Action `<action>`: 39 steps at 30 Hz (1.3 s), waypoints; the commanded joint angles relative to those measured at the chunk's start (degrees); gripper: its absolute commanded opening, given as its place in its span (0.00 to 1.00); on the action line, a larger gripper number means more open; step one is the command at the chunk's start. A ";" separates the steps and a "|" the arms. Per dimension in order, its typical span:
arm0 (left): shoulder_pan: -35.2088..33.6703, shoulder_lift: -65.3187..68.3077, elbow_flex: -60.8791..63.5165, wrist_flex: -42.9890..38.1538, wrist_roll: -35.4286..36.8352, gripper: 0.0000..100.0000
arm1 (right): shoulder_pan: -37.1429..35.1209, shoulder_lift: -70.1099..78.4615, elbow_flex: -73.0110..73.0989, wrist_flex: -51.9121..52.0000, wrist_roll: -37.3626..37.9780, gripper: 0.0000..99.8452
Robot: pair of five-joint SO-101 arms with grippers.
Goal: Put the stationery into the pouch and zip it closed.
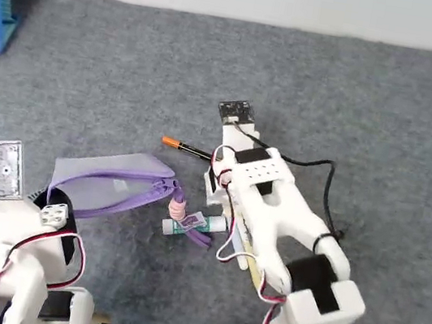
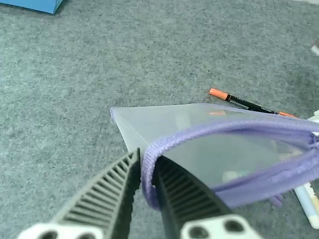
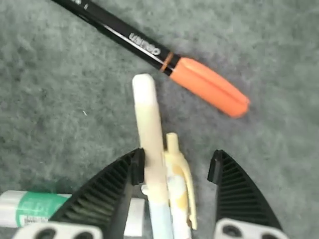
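Four pieces of stationery lie outside the pouch (image 1: 106, 179) on my feeds. At the left, my left gripper (image 2: 145, 158) is clamped on the purple zip edge (image 2: 214, 129) at the pouch's near-left end, with the unzipped mouth gaping toward the right. Just right of that mouth is a glue stick (image 1: 190, 224) with a green label, its length running left to right on the grey mat (image 1: 372, 113). Farther back lies a black orange-capped pen (image 1: 187, 149), also roughly left to right.

Right of the glue stick, my right gripper (image 3: 177, 157) sits low over a cream pen (image 3: 148, 114) beside a yellow one, with its jaws parted. One jaw touches the barrel and the other stands clear of it. The pen's long axis runs roughly near to far, in line with the gripper's reach, so I judge a squeeze would pinch it across the barrel.

The pouch mouth lies to the left of that pen, and the right arm is plainly the nearer one to all four pieces. I expect the carry to go leftward with the left arm holding the mouth open. I cannot tell whether anything is inside the pouch.
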 commanded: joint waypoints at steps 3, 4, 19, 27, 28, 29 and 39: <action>-0.35 -0.70 -1.19 0.18 0.62 0.01 | 0.13 2.77 -2.29 -1.98 3.78 0.13; -0.35 -0.70 -1.19 0.18 0.62 0.01 | 0.57 3.21 -2.11 -2.77 4.84 0.10; -0.18 -0.70 -1.19 0.18 0.62 0.01 | 7.78 -8.66 -0.53 6.11 8.18 0.01; -0.09 -0.70 -1.19 0.18 0.62 0.01 | 7.78 -30.55 7.47 8.40 8.18 0.01; -0.09 -0.70 -1.19 0.18 0.62 0.01 | 7.78 -33.10 8.09 8.40 8.18 0.01; -0.09 -0.70 -1.19 0.18 0.62 0.01 | 7.78 -35.56 8.62 8.40 8.18 0.01; -0.09 -0.70 -1.19 0.18 0.62 0.01 | 7.34 -55.52 9.58 8.84 7.74 0.01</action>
